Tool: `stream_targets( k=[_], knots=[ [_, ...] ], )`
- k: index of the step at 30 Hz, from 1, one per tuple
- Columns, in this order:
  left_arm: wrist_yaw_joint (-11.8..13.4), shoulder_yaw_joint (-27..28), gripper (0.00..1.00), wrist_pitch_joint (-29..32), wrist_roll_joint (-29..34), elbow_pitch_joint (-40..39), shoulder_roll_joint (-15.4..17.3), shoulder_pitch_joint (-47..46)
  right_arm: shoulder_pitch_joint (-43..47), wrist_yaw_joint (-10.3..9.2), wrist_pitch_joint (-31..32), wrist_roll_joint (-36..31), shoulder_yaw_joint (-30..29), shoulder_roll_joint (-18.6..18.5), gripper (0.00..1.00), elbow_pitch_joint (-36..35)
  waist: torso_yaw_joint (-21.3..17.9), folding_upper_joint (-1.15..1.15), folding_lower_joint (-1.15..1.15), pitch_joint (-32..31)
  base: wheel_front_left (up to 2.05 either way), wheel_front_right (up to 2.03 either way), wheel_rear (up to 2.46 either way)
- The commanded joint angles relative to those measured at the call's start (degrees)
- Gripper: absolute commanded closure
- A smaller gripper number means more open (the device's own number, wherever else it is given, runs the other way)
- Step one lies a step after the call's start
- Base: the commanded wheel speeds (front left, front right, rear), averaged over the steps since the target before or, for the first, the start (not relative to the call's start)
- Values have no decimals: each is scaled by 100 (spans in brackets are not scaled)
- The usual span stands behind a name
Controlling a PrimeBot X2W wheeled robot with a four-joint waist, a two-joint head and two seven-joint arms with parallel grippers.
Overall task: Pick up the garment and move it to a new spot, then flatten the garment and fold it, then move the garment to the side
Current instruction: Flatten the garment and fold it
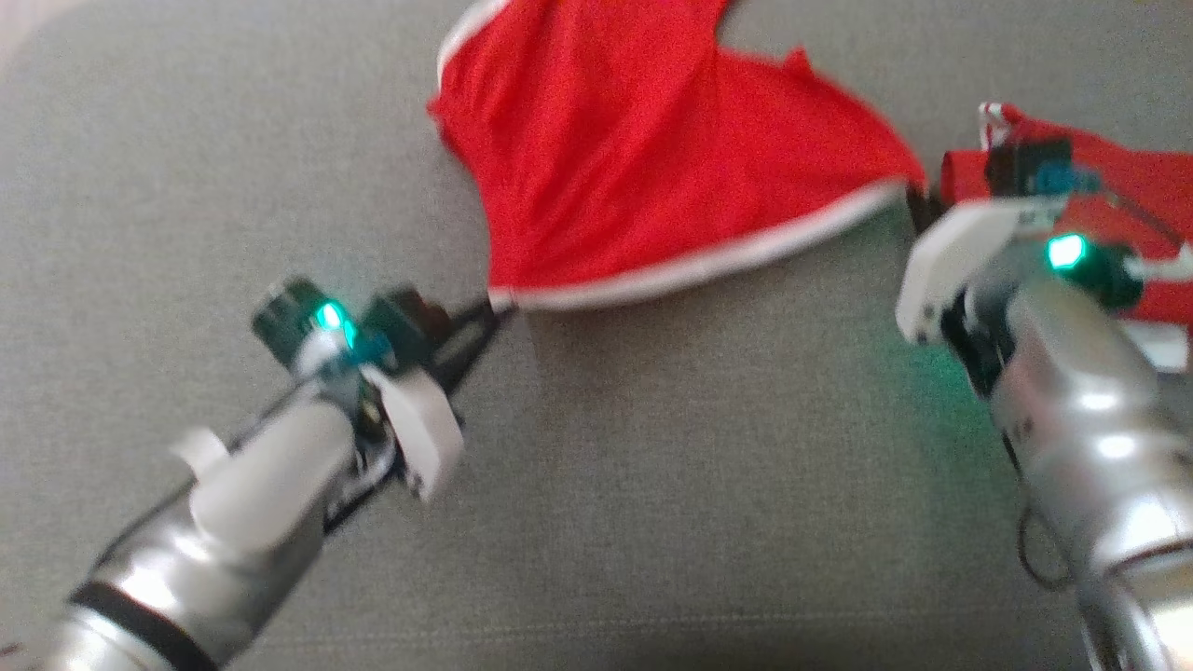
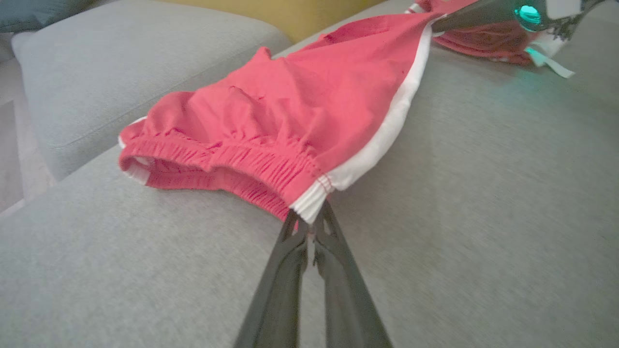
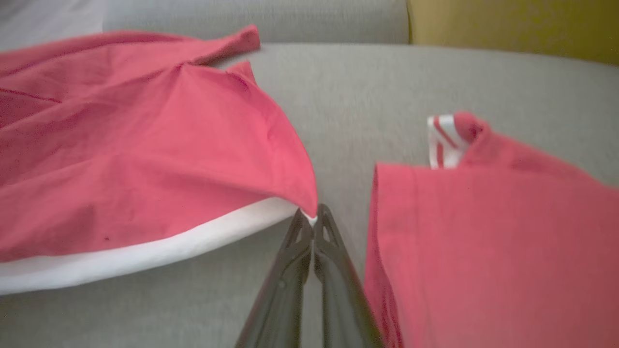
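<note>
Item: red fabric shorts with white side stripe (image 1: pixel 652 158), on grey upholstered sofa cushion (image 1: pixel 652 485), striped edge taut between claws. My left gripper (image 2: pixel 309 223) is pinched tight on the waistband corner, my right gripper (image 3: pixel 313 220) on the hem corner. Risk: these thin pinches may slip if I pull harder.

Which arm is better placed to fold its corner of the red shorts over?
Probably left: the left gripper pinches the red shorts at the waistband corner over bare cushion, while the right gripper is crowded by another red garment.
</note>
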Motion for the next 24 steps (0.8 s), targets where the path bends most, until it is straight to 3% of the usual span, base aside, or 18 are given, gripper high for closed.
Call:
stream_targets(
  k=[1, 7, 16, 24],
  knots=[
    [8, 70, 100, -35, -61, -200, 218, -94, 168, -5, 109, 159, 255, -35, 100, -221, 80, 0, 0, -307, 0, 0, 0],
    [8, -479, 100, -35, -168, -386, 292, 390, 1111, -5, 945, 1116, 1071, -628, 100, -901, 158, 0, 0, -778, 0, 0, 0],
    [8, -862, 100, -34, -360, -656, 366, 1141, 2439, -5, 2278, 2699, 1941, -1738, 100, -2647, 153, 0, 0, -1484, 0, 0, 0],
    [152, -922, 100, 299, -748, -1676, 652, 1775, 3436, -5, 3547, 3622, 2009, -2887, 100, -4360, 156, 0, 0, -1706, 0, 0, 0]
  ],
)
